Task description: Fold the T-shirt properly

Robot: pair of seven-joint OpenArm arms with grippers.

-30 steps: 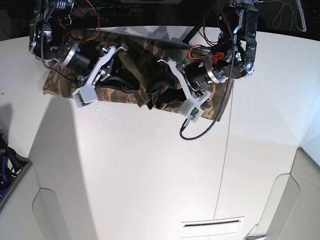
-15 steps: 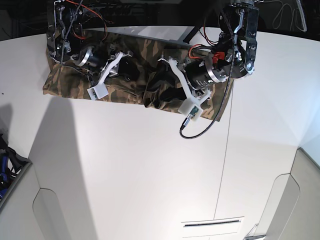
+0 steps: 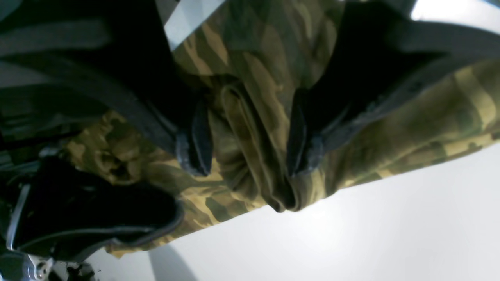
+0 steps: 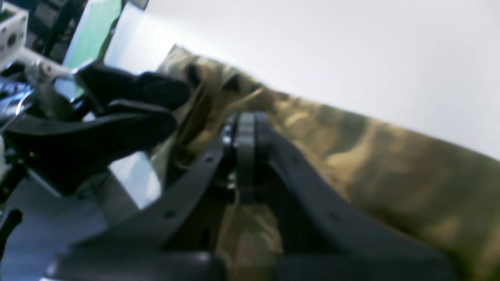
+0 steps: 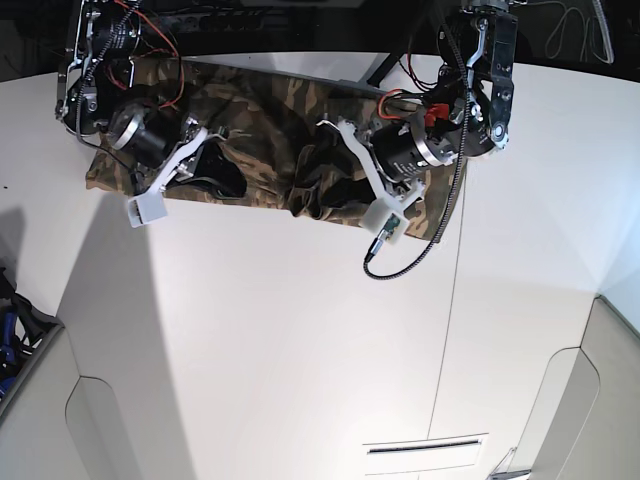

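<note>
White tabletop (image 5: 300, 360), wide and bare toward the near side. T-shirt (image 5: 270, 120) bunched along the far edge, long axis running side to side. Left gripper (image 3: 250, 144) parted narrowly, straddling a raised ridge of cloth, not yet pinching. Right gripper (image 4: 244, 156) closed and empty over the cloth. Both right at the fabric; left nearer the middle bunch.
</note>
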